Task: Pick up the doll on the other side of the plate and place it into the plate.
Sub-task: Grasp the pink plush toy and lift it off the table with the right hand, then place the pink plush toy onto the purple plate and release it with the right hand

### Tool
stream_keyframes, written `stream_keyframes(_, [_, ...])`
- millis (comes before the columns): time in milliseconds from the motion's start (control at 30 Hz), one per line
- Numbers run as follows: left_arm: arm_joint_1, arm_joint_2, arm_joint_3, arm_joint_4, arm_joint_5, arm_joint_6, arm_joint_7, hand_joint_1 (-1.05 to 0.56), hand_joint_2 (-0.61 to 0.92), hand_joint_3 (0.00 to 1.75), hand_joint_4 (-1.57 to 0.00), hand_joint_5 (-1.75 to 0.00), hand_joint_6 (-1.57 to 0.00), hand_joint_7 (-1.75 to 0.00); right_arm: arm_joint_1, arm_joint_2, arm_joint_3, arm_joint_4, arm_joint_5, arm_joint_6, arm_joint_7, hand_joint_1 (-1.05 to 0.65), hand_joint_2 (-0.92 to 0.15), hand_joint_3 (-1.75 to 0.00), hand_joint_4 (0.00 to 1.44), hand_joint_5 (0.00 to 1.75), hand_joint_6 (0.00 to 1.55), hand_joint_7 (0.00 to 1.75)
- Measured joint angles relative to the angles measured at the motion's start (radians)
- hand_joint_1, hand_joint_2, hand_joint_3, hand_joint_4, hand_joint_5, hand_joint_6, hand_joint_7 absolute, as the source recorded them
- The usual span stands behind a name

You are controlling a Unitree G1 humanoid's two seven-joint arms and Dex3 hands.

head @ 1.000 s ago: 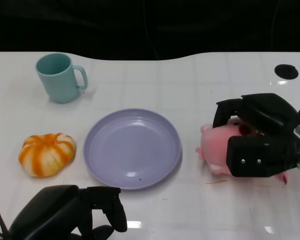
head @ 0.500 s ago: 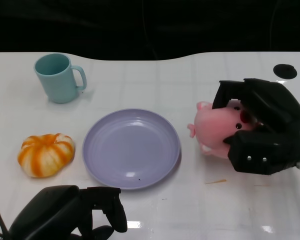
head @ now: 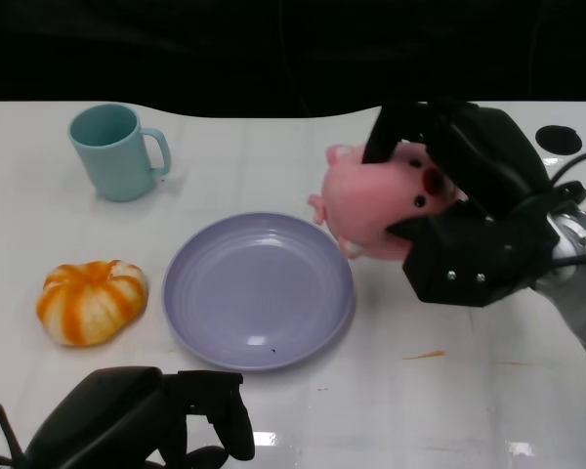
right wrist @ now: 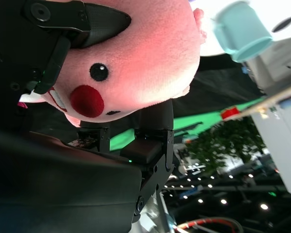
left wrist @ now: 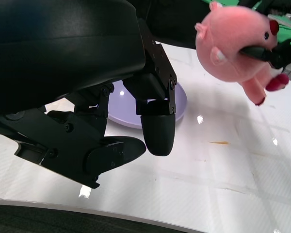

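1. Pickup done, by the look of it: doll (head: 376, 200) clear of the table (head: 488, 410), clamped in the right hand (head: 469, 210), fingers wrapped over its top and thumb side pressed in from below.
2. Confirmed from the right wrist view: black fingers (right wrist: 82, 22) pressing into the pink plush just above the eye and red nose.
3. Also seen from the left wrist view: doll (left wrist: 235, 46) hanging in the air beyond the plate (left wrist: 177, 102), well above the white surface.
4. Doll's place now: aloft, at the plate's (head: 259, 290) far right rim, end opposite the snout overlapping the rim in the head view, not yet over the middle.
5. Left to do, judging from this: carry further across to the plate's centre, lower, release. Roughly half done.
6. Plate itself bare, apart from a tiny dark speck near its near edge.
7. Left hand (head: 142, 425) low at the near edge of the table, holding nothing; fingers curled in under the shell (left wrist: 63, 48), their tips not far apart.
8. Count: one doll, one plate, one mug (head: 117, 151), one pumpkin (head: 90, 301), two hands.
9. Mug standing upright well beyond the plate on the left; pumpkin just beside the plate's left rim, not touching.
10. One thin yellowish scrap (head: 422, 355) lying on the table right of the plate, near the front.
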State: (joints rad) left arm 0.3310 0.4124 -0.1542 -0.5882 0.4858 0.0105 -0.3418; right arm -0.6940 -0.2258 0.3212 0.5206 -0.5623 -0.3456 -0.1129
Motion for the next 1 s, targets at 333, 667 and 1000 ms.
stream_keyframes(333, [-0.015,-0.029,-0.03,-0.002,0.038,0.025,0.0,-0.21,0.68,0.76,-0.72,-1.49,-0.74,-1.18,-0.094,0.083,0.047,0.046,-0.028,-0.039,0.006,-0.21,-0.2,-1.48,0.99,1.75,0.75,1.75])
stream_keyframes(667, [-0.034,-0.056,-0.063,-0.005,0.081,0.043,0.0,-0.21,0.66,0.79,-0.72,-1.47,-0.75,-1.16,-0.17,0.145,0.126,0.121,-0.043,-0.069,0.115,-0.27,-0.22,-1.38,1.0,1.75,0.76,1.75])
stream_keyframes(1000, [-0.035,-0.072,-0.075,-0.009,0.102,0.055,0.0,-0.21,0.66,0.79,-0.74,-1.42,-0.76,-1.15,-0.176,0.163,0.167,0.156,-0.055,-0.068,0.158,-0.29,-0.4,-1.07,1.0,1.75,0.74,1.75])
